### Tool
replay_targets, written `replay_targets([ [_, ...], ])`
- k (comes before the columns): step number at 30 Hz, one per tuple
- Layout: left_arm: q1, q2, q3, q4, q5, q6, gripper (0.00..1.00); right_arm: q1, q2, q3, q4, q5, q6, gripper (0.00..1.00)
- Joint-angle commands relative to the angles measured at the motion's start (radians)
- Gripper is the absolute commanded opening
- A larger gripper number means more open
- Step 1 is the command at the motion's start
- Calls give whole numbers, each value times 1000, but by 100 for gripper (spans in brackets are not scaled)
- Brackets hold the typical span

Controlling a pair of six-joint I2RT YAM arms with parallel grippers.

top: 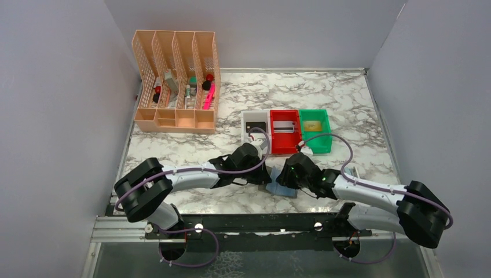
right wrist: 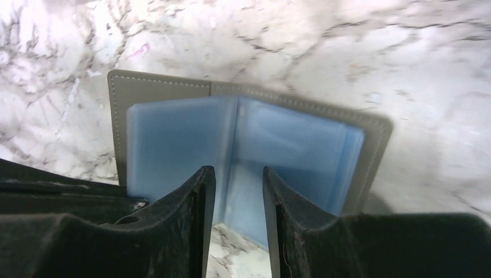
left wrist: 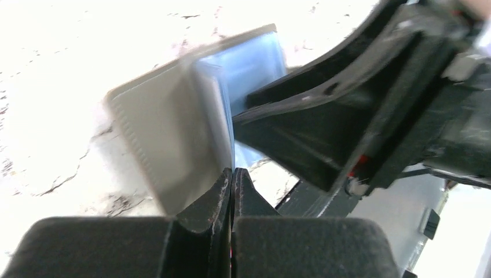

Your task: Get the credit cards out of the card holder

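Reaching inward from its base at 7 o'clock, the left arm lies low across the near part of the table, and the left gripper (left wrist: 231, 174) is clenched, its fingers pressed flat together on a thin light-blue pocket leaf of the card holder (left wrist: 168, 133). The right arm comes in the same way from 5 o'clock, forearm almost level, and meets the left over the holder. The right gripper (right wrist: 238, 171) stands released, its two fingers apart on either side of the holder's middle fold and gripping nothing. The card holder sits at 6 o'clock on the table, close to the near edge and mostly hidden under both grippers in the overhead view. It is spread open with its light-blue pockets up and its grey rim showing around them. In the right wrist view its long axis runs from 9 to 3 o'clock and its fold from 12 to 6. Beyond it, near the table's middle, stand a white bin (top: 244, 124) holding the black card (top: 255, 125), a red bin (top: 285, 147) holding the silvery-white card (top: 284, 126), and a green bin (top: 326, 130) holding the gold card (top: 313, 125). A peach desk organiser (top: 173, 119) with pens stands at 10 o'clock. The table (top: 347, 98) is white marble with grey veins, closed in by plain grey walls.
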Motion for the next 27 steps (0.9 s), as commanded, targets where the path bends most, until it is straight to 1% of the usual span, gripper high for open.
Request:
replay_targets([
  [1, -7, -9, 31, -123, -90, 40, 0, -3, -83, 37, -193, 176, -1, 42],
  [6, -7, -73, 39, -257, -205, 59, 0, -3, -151, 59, -274, 237, -20, 44],
  [11, -5, -165, 21, -334, -309, 35, 0, -3, -187, 76, -289, 270, -46, 48],
  [12, -5, -178, 17, -349, -321, 24, 4, -3, -189, 80, -290, 270, -52, 48],
  [13, -5, -191, 14, -363, -333, 14, 13, -3, -189, 87, -290, 269, -57, 48],
  [15, -5, -222, 3, -385, -351, 1, 37, -3, -190, 104, -297, 276, -73, 49],
  [16, -5, -244, -5, -397, -362, -4, 52, -3, -192, 113, -305, 286, -80, 51],
  [17, -5, -264, -9, -411, -388, -6, 61, -3, -195, 124, -316, 302, -87, 55],
  [22, 3, -390, 24, -534, -548, 42, 93, -28, -224, 175, -340, 414, -171, 73],
  [23, 13, -414, 39, -566, -585, 63, 98, -43, -233, 186, -341, 428, -192, 77],
  [25, 60, -449, 69, -615, -630, 115, 99, -89, -247, 204, -321, 426, -242, 85],
  [27, 157, -467, 97, -644, -610, 184, 99, -169, -263, 205, -273, 366, -305, 89],
])
